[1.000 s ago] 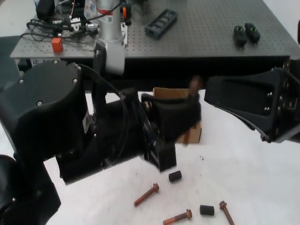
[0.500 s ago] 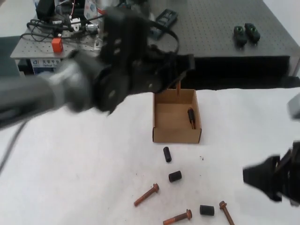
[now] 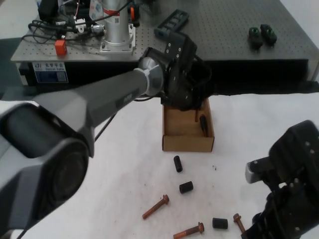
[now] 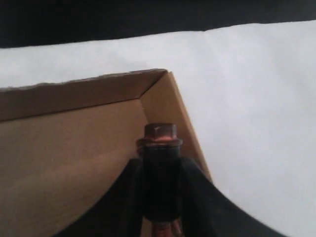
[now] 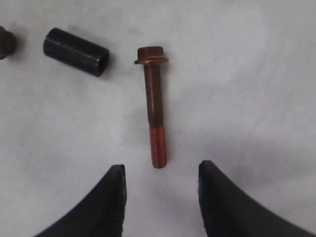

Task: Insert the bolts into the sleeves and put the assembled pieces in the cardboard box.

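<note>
Two: left hand [image 4: 160,173] grips sleeved bolt [image 4: 159,140] over box [image 4: 74,94]; right hand [image 5: 162,173] released above bolt [image 5: 154,98].

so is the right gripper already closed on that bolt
No, the right gripper is open and the bolt lies loose on the cloth just ahead of it.

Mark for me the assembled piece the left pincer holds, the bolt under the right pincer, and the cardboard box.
Assembled piece [image 4: 159,182]: left wrist view, on its black sleeve.
Bolt [image 5: 153,94]: right wrist view, mid-shank.
Cardboard box [image 3: 188,143]: high view, near outer wall.
</note>
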`<state>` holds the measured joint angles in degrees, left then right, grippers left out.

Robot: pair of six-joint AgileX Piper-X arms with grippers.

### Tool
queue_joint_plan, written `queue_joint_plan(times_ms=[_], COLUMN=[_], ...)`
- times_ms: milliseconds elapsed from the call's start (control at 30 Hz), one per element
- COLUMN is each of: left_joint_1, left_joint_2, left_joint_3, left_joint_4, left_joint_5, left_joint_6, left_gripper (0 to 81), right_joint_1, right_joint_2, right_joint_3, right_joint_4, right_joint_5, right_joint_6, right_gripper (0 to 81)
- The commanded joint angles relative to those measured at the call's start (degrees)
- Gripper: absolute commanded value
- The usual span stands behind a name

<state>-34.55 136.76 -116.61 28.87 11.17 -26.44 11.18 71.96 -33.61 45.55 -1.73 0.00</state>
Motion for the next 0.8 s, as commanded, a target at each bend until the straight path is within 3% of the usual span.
queue_joint_plan(times_ms=[0, 333, 567, 700, 767], left_joint_1=[0.6, 0.7, 0.7, 0.7, 0.7], left_joint_2=[0.9, 3.5, 3.5, 3.5, 3.5], left_joint_3=[-2.9, -2.9, -2.9, -2.9, -2.9], left_joint_4=[1.0, 1.2, 1.4, 1.4, 1.4], left_joint_5=[0.3, 5.1, 6.0, 6.2, 6.8], left_joint_6=[-0.8, -4.7, -6.1, -6.1, -6.2], left_gripper=[0.7, 0.6, 18.1, 18.6, 18.6], right_joint_1=[0.3, 0.3, 0.3, 0.3, 0.3], right_joint_2=[2.9, 7.1, 11.1, 13.0, 13.5], right_joint_3=[-0.9, -0.9, -1.5, -1.5, -1.5], right_joint_4=[-4.1, -9.3, -12.2, -14.6, -14.5], right_joint_5=[1.1, 0.7, 0.8, 0.8, 0.8], right_joint_6=[-1.0, -1.0, -0.9, -0.9, -0.9], right_gripper=[33.5, 33.5, 33.5, 32.6, 26.3])
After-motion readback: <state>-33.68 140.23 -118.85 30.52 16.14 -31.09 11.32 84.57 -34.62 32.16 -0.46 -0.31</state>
